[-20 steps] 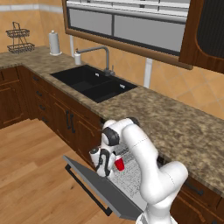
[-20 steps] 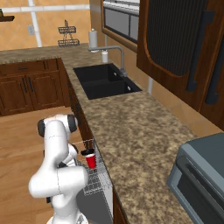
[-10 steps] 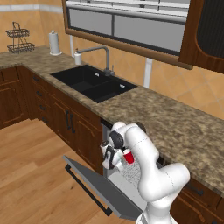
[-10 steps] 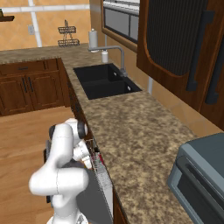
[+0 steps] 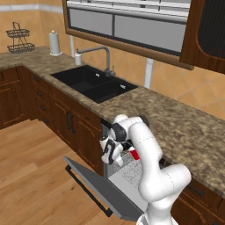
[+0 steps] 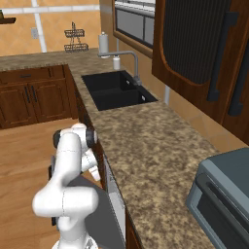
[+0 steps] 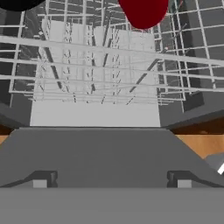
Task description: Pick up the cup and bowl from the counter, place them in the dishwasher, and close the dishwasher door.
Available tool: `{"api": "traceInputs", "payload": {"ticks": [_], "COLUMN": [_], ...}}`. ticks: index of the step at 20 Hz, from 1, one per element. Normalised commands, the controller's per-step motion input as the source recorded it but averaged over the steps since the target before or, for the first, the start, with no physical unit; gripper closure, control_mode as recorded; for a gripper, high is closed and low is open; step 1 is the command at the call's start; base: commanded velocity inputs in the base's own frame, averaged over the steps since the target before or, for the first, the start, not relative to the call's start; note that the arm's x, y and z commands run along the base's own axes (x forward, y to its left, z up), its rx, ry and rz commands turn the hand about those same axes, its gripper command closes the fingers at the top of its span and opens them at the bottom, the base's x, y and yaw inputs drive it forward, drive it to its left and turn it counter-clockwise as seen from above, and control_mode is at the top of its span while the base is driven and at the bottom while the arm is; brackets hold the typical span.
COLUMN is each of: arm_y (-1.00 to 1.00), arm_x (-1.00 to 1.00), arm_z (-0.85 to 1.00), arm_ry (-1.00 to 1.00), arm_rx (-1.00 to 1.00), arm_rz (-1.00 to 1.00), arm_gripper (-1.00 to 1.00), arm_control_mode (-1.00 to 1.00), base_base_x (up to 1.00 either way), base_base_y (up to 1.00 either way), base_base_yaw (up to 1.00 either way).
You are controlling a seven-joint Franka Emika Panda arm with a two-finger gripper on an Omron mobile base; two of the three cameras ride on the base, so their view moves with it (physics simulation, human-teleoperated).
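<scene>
Dishwasher [image 5: 132, 176]: grey built-in unit set under the speckled brown-and-tan granite counter [image 5: 184, 118], between dark wooden cabinets [image 5: 66, 127]. The dishwasher door [image 5: 99, 186], a flat matte grey panel with a long black bar handle along its outer edge, hangs partly lowered, slanting up and outward.

Rack [image 7: 100, 65]: thin white wire grid, seen in the hand view over a pale grey floor panel.

Cup [image 7: 143, 12]: smooth red, tapered, rounded end toward the camera, lying in the rack at the top of the hand view; a red patch [image 5: 135, 154] shows beside the arm in the left base view.

Bowl [image 7: 17, 3]: glossy black curved edge at the top left corner of the hand view, inside the rack.

Gripper [image 5: 110, 151]: fingers spread wide apart, empty, positioned at the dishwasher opening above the door.

Sink [image 5: 94, 83]: black double basin, angular, with a grey arched faucet [image 5: 99, 55].
</scene>
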Motion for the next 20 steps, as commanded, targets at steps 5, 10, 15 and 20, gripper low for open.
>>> {"api": "traceInputs", "payload": {"ticks": [5, 10, 15, 20], "arm_y": [0.26, 0.50, 0.46, 0.58], "arm_x": [-0.37, -0.55, -0.70, -0.84], "arm_z": [1.00, 0.99, 0.86, 0.53], "arm_ry": [-0.17, -0.27, -0.30, -0.30], "arm_rx": [0.01, 0.00, 0.00, 0.00], "arm_rz": [0.04, 0.03, 0.01, 0.01], "arm_gripper": [-1.00, -1.00, -1.00, -1.00], "arm_control_mode": [-1.00, -1.00, -1.00, -1.00], "base_base_x": [0.00, 0.00, 0.00, 0.00], "base_base_y": [0.00, 0.00, 0.00, 0.00], "base_base_yaw": [0.00, 0.00, 0.00, 0.00]}}
